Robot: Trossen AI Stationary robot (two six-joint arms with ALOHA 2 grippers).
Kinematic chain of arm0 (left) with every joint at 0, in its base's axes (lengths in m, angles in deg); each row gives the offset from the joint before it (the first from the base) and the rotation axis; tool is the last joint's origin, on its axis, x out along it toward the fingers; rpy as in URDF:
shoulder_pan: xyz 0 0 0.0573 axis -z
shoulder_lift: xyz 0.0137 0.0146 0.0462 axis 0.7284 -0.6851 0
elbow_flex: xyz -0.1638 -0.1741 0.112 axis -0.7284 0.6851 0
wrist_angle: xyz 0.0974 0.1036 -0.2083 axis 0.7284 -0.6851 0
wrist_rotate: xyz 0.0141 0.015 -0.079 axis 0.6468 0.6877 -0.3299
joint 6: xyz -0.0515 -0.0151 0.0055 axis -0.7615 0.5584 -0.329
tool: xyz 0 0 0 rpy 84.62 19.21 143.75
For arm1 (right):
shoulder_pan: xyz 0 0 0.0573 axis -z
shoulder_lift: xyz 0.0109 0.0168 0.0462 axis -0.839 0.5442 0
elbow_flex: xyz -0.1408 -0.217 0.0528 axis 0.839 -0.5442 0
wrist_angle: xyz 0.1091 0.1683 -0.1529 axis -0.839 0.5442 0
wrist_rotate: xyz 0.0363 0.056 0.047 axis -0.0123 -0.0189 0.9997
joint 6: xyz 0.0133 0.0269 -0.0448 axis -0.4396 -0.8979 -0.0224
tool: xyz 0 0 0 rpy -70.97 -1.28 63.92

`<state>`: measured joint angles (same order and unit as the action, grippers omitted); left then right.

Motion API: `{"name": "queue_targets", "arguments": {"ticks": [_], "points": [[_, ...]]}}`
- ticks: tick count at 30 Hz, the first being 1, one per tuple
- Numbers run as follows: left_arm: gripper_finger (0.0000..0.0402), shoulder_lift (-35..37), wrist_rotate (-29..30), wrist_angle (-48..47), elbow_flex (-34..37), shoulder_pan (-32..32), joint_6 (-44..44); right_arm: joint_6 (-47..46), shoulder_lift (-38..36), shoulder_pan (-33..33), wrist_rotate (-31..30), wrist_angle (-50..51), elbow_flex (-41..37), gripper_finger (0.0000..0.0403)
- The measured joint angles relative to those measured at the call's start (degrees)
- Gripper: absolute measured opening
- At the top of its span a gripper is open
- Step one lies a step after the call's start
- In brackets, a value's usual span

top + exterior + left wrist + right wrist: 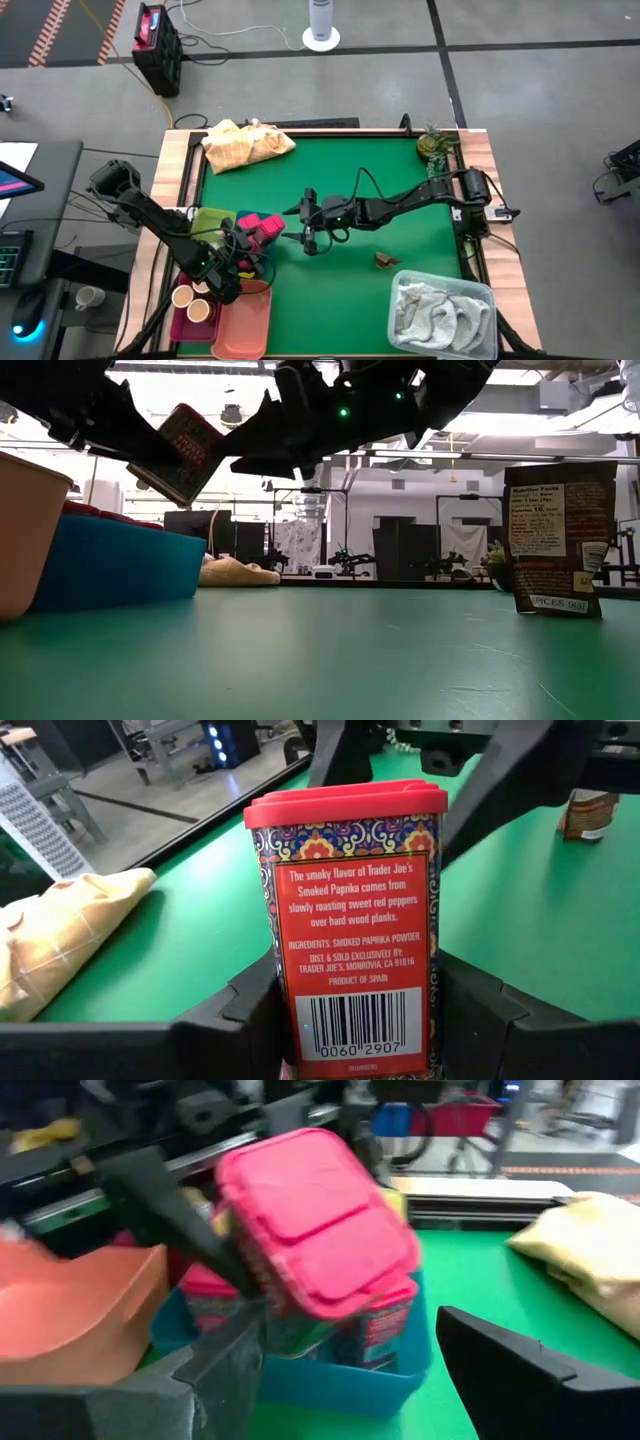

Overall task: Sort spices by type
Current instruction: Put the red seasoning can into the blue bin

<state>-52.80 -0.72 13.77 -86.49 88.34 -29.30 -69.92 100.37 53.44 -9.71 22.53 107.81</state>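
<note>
At the table's left edge three short round jars with tan lids (191, 303) stand in a dark-red bin, touching a salmon-pink plastic bin (244, 318) on their right. Just above them the left gripper (243, 250) hangs over a blue plastic bin (258, 262), its two dark fingers (250, 1010) clamped on either side of a red rectangular smoked-paprika tin with a red lid and a barcode label (355, 925); the low view shows this tin tilted and lifted clear of the bin. More pink-red lidded spice tins (262, 226) sit packed inside the blue bin, and a yellow-green plastic bin stands just beside it. Toward the far left corner of the green table mat (400, 160) rests a crumpled yellow cloth (245, 144). Near the middle, the right gripper (312, 235) reaches across from the right side and hovers close to the blue bin, its fingers (520, 1365) spread wide and holding nothing. Farther right a small brown spice pouch with a printed label (558, 538) stands upright on the mat, well apart from both grippers. In the near right corner a clear plastic tub (478, 295) holds a grey-white towel (440, 315).
</note>
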Motion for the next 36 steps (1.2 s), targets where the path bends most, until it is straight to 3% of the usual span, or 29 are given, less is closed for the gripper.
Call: {"name": "queue_targets", "arguments": {"ticks": [11, 18, 27, 36], "points": [[0.0186, 0.0, 1.04, 0.18, -0.59, 0.59, 2.67, 3.61, 0.0, 4.51, 12.86, -2.75, 0.02, 0.0287], [0.0186, 0.07, 8.17, -0.29, -2.66, 2.45, 3.43, 5.36, -0.09, 7.63, 21.74, 0.52, 4.52, 0.0286], [0.0186, 0.11, 9.67, -0.5, -2.91, 2.12, 0.56, 7.56, -0.02, 11.34, 32.52, 2.65, 7.3, 0.0286], [0.0186, 0.61, 11.33, -0.56, -2.91, 2.12, 1.67, 7.4, -0.64, 13.23, 33.11, 3.51, 7.34, 0.0286]]}}
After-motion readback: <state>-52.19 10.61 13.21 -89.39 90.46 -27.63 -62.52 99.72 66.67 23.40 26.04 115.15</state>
